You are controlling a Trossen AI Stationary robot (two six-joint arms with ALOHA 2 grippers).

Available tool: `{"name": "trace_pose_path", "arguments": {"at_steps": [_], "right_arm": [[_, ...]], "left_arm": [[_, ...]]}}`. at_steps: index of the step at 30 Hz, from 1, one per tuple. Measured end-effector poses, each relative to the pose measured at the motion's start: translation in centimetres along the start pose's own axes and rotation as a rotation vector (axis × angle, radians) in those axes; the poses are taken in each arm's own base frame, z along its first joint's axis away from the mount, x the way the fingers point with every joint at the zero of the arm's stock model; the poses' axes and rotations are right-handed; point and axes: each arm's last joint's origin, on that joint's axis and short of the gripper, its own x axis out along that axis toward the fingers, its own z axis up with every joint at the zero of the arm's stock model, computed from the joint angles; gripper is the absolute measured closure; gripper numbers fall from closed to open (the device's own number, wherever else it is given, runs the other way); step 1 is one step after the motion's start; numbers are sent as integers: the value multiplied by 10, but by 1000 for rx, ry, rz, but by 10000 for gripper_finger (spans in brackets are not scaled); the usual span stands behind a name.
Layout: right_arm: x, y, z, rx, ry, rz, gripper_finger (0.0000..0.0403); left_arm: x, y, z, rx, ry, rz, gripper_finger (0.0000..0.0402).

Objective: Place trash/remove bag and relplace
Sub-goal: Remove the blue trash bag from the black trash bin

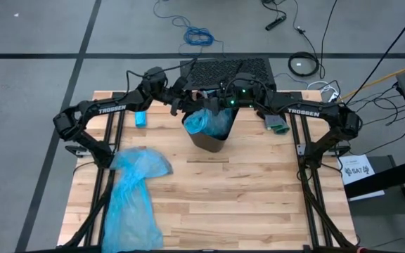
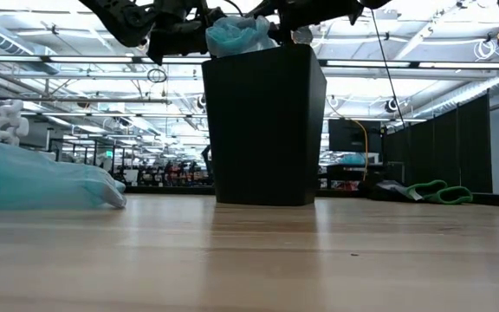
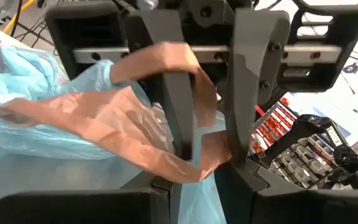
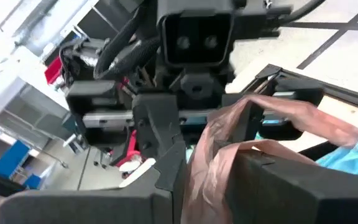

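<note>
Both hands are meeting over the bin (image 1: 214,140); the left hand (image 1: 182,104) is pinching the bag's (image 1: 206,123) drawstring (image 3: 166,134) between narrow fingers. The right hand (image 1: 225,102), just beside it, is gripping the same drawstring; a second bag (image 1: 133,193) is lying on the surface (image 1: 245,197) well apart.

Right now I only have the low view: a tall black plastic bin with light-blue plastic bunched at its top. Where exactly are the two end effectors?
Observer: From above, the left end effector and the right end effector face each other at the rim of the tall black plastic bin.
Operator: What are they working on?
Observer: A brownish-pink plastic strip lying against the light-blue plastic liner bag. The left wrist view shows the strip draped across the left end effector.
Operator: Is anything small on the table near the left arm?
Observer: Yes, a small solid blue oblong object lies on the wooden table, apart from the bin.
</note>
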Motion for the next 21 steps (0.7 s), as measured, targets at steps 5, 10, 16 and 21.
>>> {"name": "trace_pose_path", "arguments": {"at_steps": [5, 10, 16, 21], "right_arm": [[-1, -2, -4, -9, 37, -39, 364], [-1, 0, 0, -57, -38, -63, 400], [-13, 16, 15, -81, -161, 19, 402], [-24, 28, 17, -89, -203, 16, 403]], "left_arm": [[0, 1, -1, -4, 3, 4, 316], [0, 1, 0, 25, -3, 2, 316], [-5, 0, 3, 34, 7, -27, 316], [-20, -13, 15, 111, -42, -38, 316]]}}
